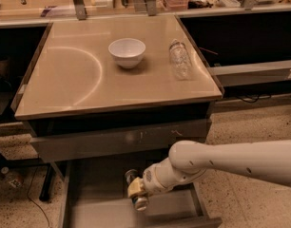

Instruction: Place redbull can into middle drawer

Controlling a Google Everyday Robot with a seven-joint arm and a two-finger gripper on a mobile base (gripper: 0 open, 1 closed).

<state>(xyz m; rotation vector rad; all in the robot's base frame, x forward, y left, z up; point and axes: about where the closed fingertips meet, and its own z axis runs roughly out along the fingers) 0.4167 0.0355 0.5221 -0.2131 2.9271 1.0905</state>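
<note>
The pincer (136, 190) hung low over the open middle drawer (95, 212), its arm reaching in from the right. It appeared to be pinching the redbull can (140, 203), though the grip itself was hard to make out. The can sat steeply tilted, one shiny end up and the other down near the drawer's grey floor. Above, on the table (79, 80), a white bowl (127, 52) stood near a clear bottle (180, 59) lying on its side.
</note>
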